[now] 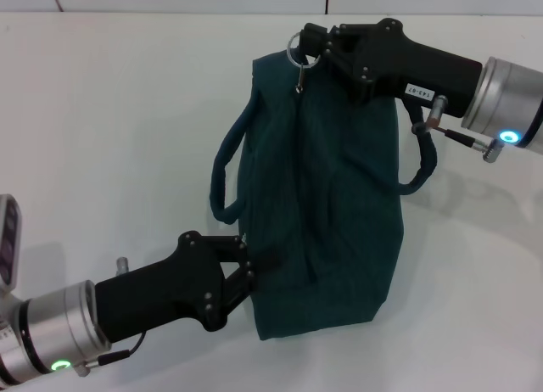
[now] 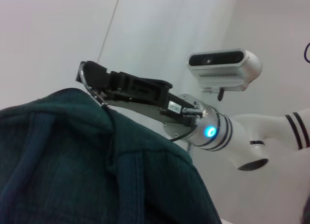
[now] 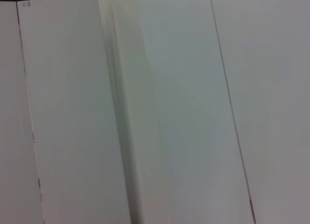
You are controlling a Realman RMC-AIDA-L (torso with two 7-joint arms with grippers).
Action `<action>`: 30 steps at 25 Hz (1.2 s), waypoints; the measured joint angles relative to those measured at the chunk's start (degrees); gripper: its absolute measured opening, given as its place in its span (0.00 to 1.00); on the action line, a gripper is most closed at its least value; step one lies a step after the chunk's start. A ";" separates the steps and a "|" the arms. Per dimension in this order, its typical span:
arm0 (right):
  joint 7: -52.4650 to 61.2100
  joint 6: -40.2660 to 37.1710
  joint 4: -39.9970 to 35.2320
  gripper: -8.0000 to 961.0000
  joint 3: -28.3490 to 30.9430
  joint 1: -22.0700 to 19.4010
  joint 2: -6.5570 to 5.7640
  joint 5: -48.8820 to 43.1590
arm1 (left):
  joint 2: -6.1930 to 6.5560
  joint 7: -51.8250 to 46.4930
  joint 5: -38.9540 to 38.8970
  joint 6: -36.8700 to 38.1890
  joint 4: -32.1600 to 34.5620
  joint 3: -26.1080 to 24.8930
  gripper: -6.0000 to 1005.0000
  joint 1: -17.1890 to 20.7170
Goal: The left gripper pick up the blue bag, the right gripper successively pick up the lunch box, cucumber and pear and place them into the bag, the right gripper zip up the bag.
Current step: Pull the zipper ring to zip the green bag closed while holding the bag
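1. Two grippers hold one thing, and that is where I judge the main risk lies. The blue bag [image 1: 327,197] stands on the white table [image 1: 102,112] between them. The left gripper [image 1: 242,269] is closed on a pinch of fabric at the bag's near lower edge. The right gripper [image 1: 312,46] is at the far top end, clamped on the ring zip pull [image 1: 299,51].
2. If the right arm pulls the ring farther than the zip track allows, the bag could tip or drag out of the left pinch, since only a small fold of cloth sits between those fingers.
3. The loop handle [image 1: 227,176] on the left gripper's side bulges free and could snag the slider or be caught in the seam; the other handle [image 1: 422,167] hangs just under the right gripper's wrist and might hook on its cable.
4. Lunch box, cucumber and pear are not visible; I take them to be inside, as the top looks nearly shut.
5. Writing: a small white label [image 1: 419,92] on the right gripper carries printed characters too small to read. No logo on the bag shows.
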 joint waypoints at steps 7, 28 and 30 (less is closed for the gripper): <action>0.33 -3.25 -0.09 0.02 0.13 -0.96 -0.02 0.45 | -0.29 -0.24 -6.71 -4.81 -1.61 -3.97 0.07 1.23; -0.01 -4.42 -0.15 0.02 0.63 -2.12 -0.07 0.33 | 0.01 -0.58 -16.41 -5.82 -3.85 -5.77 0.59 3.17; -0.11 -4.31 -0.15 0.02 0.66 -1.94 -0.08 0.34 | 0.01 -0.59 -17.57 -5.81 -3.84 -5.78 0.69 3.20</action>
